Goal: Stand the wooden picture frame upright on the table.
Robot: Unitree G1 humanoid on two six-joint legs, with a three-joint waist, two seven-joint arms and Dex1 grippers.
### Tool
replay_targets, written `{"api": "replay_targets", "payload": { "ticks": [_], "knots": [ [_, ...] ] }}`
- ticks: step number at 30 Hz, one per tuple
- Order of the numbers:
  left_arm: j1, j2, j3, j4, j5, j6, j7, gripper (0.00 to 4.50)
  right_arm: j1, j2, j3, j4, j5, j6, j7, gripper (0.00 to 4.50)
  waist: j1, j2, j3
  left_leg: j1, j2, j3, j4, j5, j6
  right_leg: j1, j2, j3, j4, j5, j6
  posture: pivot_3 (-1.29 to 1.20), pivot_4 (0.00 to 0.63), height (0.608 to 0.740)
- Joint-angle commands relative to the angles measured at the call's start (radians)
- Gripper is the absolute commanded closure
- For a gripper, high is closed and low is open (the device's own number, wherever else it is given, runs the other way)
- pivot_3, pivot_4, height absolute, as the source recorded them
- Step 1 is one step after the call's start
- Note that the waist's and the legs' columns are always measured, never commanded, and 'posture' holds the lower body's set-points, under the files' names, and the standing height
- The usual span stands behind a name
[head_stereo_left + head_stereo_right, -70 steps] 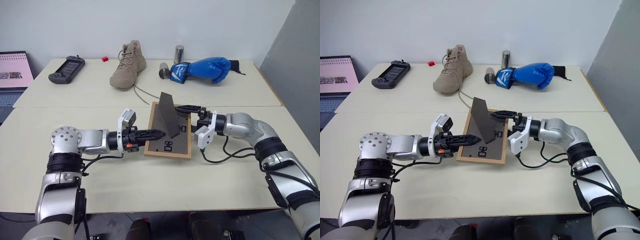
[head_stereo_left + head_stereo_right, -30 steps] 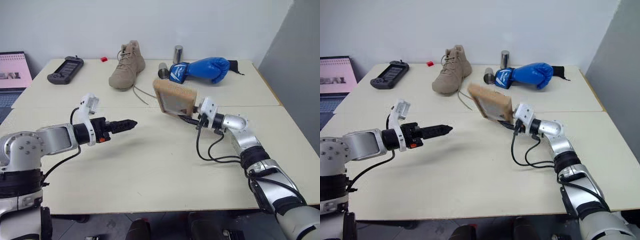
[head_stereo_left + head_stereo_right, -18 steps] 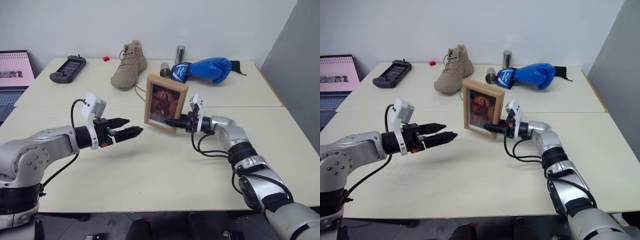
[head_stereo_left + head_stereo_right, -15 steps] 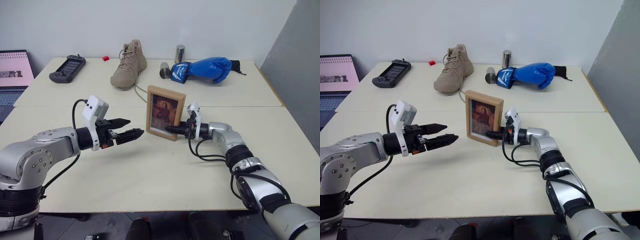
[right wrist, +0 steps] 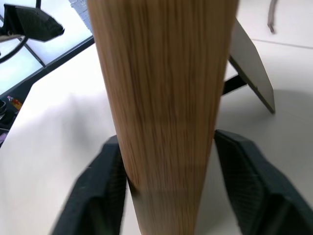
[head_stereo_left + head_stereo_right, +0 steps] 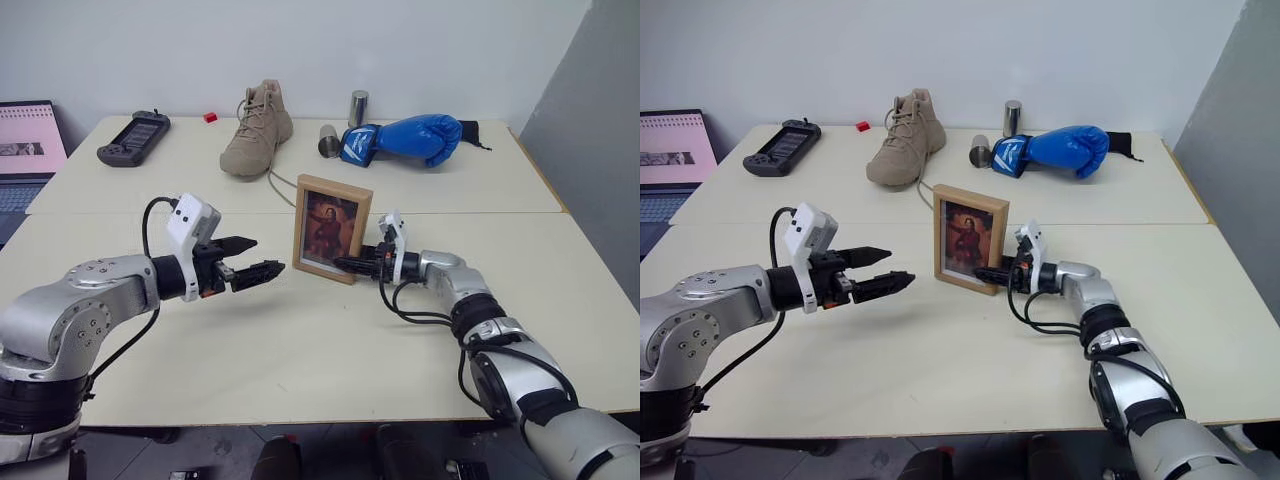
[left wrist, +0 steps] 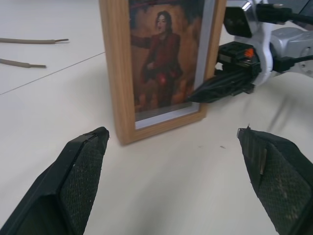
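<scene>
1. The picture frame [image 6: 332,228] stood upright near the middle of the table [image 6: 320,340], portrait facing the robot, its fold-out stand propped behind (seen from the right wrist).
2. The right gripper [image 6: 350,264] sat at the frame's lower right edge, fingers straddling the wood with small gaps showing.
3. The left gripper [image 6: 258,269] hovered just left of the frame, jaws apart and empty.
4. A boot [image 6: 257,130] and a boxing glove [image 6: 408,139] lay behind.
</scene>
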Motion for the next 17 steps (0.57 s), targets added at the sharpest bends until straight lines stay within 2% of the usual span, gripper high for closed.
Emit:
{"api": "replay_targets", "payload": {
  "ticks": [1, 5, 11, 14, 17],
  "knots": [
    [-0.022, -0.001, 0.005, 0.0, 0.026, -0.027, -0.018, 0.0, 0.048, -0.053, -0.005, -0.128, -0.007, 0.018, 0.035, 0.67, 0.001, 0.0, 0.0, 0.0, 0.0, 0.0, 0.0, 0.0, 0.0, 0.0, 0.0, 0.0, 0.0, 0.0, 0.0, 0.0, 0.15, 0.74],
    [-0.029, -0.005, 0.007, 0.03, 0.062, -0.036, -0.013, 0.0, 0.183, -0.194, 0.029, -0.342, -0.056, 0.006, 0.072, 0.06, 0.011, 0.0, 0.0, 0.0, 0.0, 0.0, 0.0, 0.0, 0.0, 0.0, 0.0, 0.0, 0.0, 0.0, 0.0, 0.0, 0.15, 0.74],
    [-0.01, -0.023, 0.028, 0.08, 0.114, -0.066, 0.001, 0.0, 0.355, -0.385, -0.042, -0.771, 0.003, 0.18, 0.029, 0.06, 0.016, 0.001, 0.001, 0.0, 0.0, 0.001, 0.0, 0.0, 0.0, 0.0, 0.001, 0.001, -0.003, 0.0, 0.0, 0.0, 0.15, 0.74],
    [-0.002, -0.036, 0.038, 0.088, 0.128, -0.087, 0.002, 0.0, 0.406, -0.43, -0.075, -0.929, 0.041, 0.281, -0.018, 0.06, 0.014, 0.001, 0.001, 0.0, 0.001, 0.0, 0.0, 0.0, 0.0, 0.0, 0.002, 0.001, -0.003, 0.0, 0.0, 0.0, 0.15, 0.74],
    [0.011, -0.058, 0.042, 0.124, 0.178, -0.173, 0.003, 0.0, 0.486, -0.44, -0.143, -1.199, 0.118, 0.469, -0.149, 0.06, 0.016, 0.001, 0.001, 0.0, 0.001, 0.0, 0.0, 0.0, 0.0, 0.0, 0.002, 0.001, -0.002, 0.0, 0.0, 0.0, 0.15, 0.74]
  ]
}}
